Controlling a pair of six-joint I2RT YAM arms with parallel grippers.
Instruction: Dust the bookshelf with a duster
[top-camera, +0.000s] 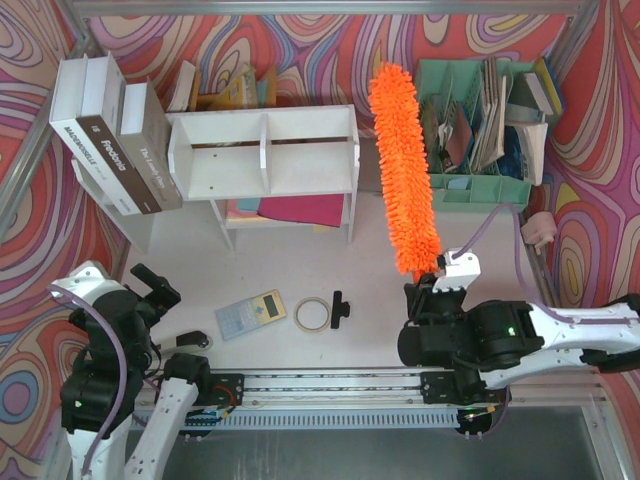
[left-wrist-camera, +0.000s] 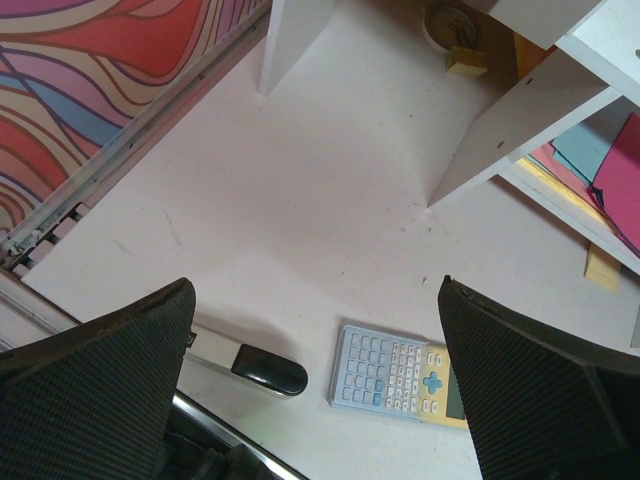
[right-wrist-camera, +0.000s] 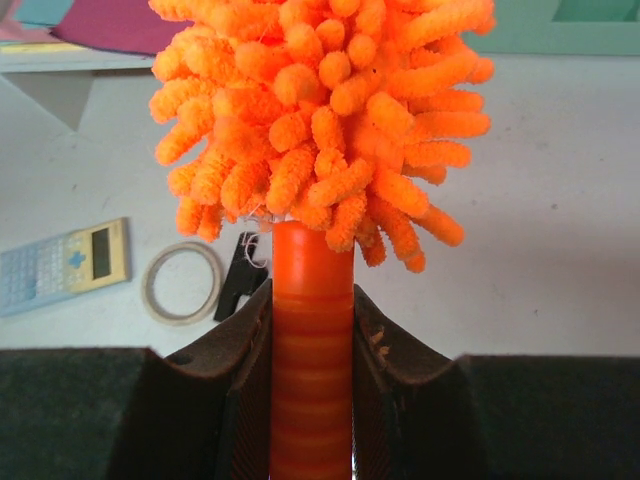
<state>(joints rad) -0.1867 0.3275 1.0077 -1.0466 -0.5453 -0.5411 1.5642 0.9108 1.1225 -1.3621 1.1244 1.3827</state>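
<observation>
The white bookshelf (top-camera: 265, 150) stands at the back centre, its two compartments facing me. The fluffy orange duster (top-camera: 403, 170) stretches from near the table's front toward the back, just right of the bookshelf's right side and apart from it. My right gripper (top-camera: 435, 290) is shut on the duster's orange handle; in the right wrist view its jaws (right-wrist-camera: 312, 300) press both sides of the handle below the fluffy head (right-wrist-camera: 320, 110). My left gripper (top-camera: 160, 290) hovers at the front left, wide open and holding nothing (left-wrist-camera: 315, 300). A bookshelf leg (left-wrist-camera: 520, 120) shows beyond it.
A blue-and-yellow calculator (top-camera: 250, 313), a tape ring (top-camera: 311, 314) and a black clip (top-camera: 341, 308) lie in front of the shelf. A black-tipped white object (left-wrist-camera: 250, 365) lies near the left arm. Big books (top-camera: 110, 145) lean at the back left; a mint organizer (top-camera: 480, 125) stands at the back right.
</observation>
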